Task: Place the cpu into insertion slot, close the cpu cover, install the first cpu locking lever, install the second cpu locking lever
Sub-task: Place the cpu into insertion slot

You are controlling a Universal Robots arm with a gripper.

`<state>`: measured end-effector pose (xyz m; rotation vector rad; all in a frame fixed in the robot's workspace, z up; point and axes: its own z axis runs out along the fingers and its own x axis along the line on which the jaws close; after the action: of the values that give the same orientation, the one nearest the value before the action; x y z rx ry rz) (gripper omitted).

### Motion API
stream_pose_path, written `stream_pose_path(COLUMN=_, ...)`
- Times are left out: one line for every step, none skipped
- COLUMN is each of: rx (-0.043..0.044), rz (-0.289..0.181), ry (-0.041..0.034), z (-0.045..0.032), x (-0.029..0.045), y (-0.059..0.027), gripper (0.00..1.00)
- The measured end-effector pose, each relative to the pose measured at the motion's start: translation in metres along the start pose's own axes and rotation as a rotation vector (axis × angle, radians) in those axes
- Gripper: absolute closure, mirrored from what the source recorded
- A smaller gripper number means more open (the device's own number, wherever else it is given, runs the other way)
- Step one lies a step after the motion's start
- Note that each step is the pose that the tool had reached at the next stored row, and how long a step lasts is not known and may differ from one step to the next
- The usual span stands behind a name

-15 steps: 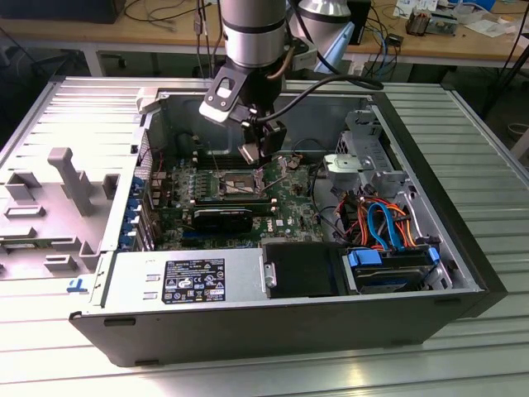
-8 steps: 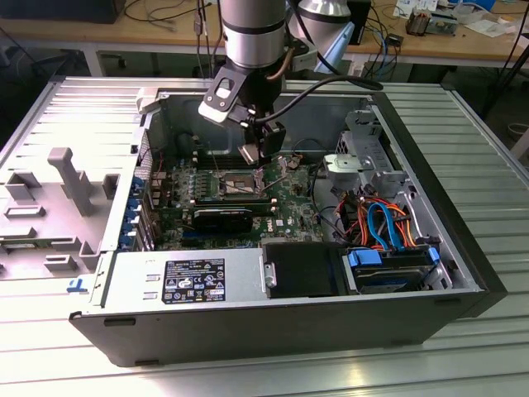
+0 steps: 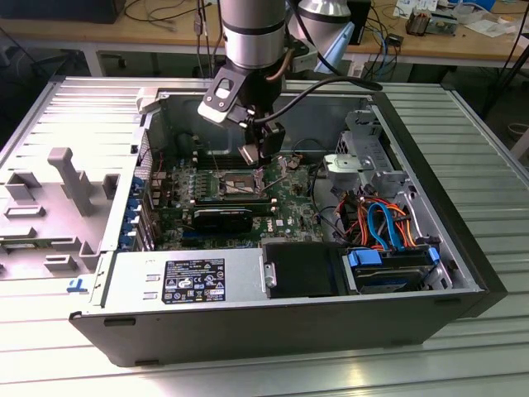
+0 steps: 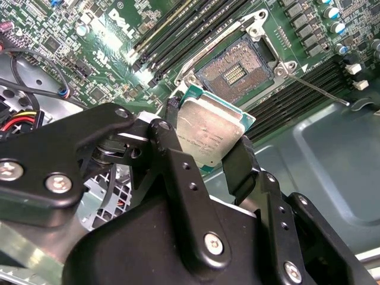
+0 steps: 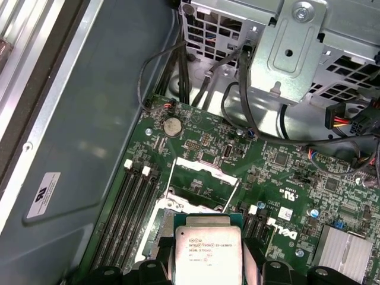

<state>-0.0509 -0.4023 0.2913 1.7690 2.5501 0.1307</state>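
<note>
Above the insertion slot (image 4: 236, 72), end effector (image 4: 205, 141) pinching cpu (image 4: 209, 126) by opposite edges

We find white logo lettering (image 5: 288, 234) (image 4: 119, 27) printed on the green board (image 5: 202, 127), and it shows in both wrist views. The cpu (image 5: 206, 252) (image 4: 208, 133) carries several lines of dark print across its metal top, faint in the second wrist view. A white sticker (image 5: 43, 195) on the case wall (image 5: 89, 148) bears what seems to be a round mark above small lines, too small for us to read. In the exterior view, a black label (image 3: 194, 281) with white print and rows of small signs lies on the power supply (image 3: 132, 285).
</note>
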Motion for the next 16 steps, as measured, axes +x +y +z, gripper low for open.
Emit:
stream_pose_path(rx=0.0000, rz=0.001, ry=-0.0001, z=0.0001, x=0.0000, y=0.0000, gripper=0.45)
stream_pose_path(rx=0.0000, rz=0.003, ry=-0.0003, z=0.0003, x=0.0000, y=0.0000, gripper=0.45)
stream_pose_path(rx=-0.0001, rz=0.006, ry=-0.0006, z=0.0004, x=0.0000, y=0.0000, gripper=0.45)
stream_pose_path(rx=-0.0001, rz=0.009, ry=-0.0008, z=0.0006, x=0.0000, y=-0.0001, gripper=0.45)
stream_pose_path(rx=-0.0002, rz=0.010, ry=-0.0010, z=0.0008, x=0.0000, y=-0.0001, gripper=0.45)
stream_pose_path(rx=-0.0002, rz=0.012, ry=-0.0010, z=0.0009, x=0.0000, y=-0.0001, gripper=0.45)
stream_pose_path(rx=-0.0003, rz=0.014, ry=-0.0012, z=0.0011, x=0.0000, y=-0.0001, gripper=0.45)
stream_pose_path(rx=-0.0002, rz=0.015, ry=-0.0014, z=0.0011, x=0.0000, y=-0.0001, gripper=0.45)
stream_pose_path(rx=-0.0003, rz=0.017, ry=-0.0015, z=0.0013, x=0.0000, y=-0.0001, gripper=0.45)
stream_pose_path(rx=-0.0003, rz=0.019, ry=-0.0017, z=0.0014, x=0.0000, y=-0.0001, gripper=0.45)
stream_pose_path(rx=-0.0003, rz=0.021, ry=-0.0019, z=0.0016, x=0.0000, y=-0.0002, gripper=0.45)
stream_pose_path(rx=-0.0004, rz=0.023, ry=-0.0021, z=0.0018, x=0.0000, y=-0.0002, gripper=0.45)
stream_pose_path(rx=-0.0004, rz=0.024, ry=-0.0022, z=0.0019, x=0.0000, y=-0.0002, gripper=0.45)
stream_pose_path(rx=-0.0005, rz=0.027, ry=-0.0024, z=0.0021, x=0.0000, y=-0.0002, gripper=0.45)
stream_pose_path(rx=-0.0005, rz=0.029, ry=-0.0026, z=0.0022, x=0.0000, y=-0.0002, gripper=0.45)
stream_pose_path(rx=-0.0006, rz=0.031, ry=-0.0028, z=0.0024, x=0.0000, y=-0.0002, gripper=0.45)
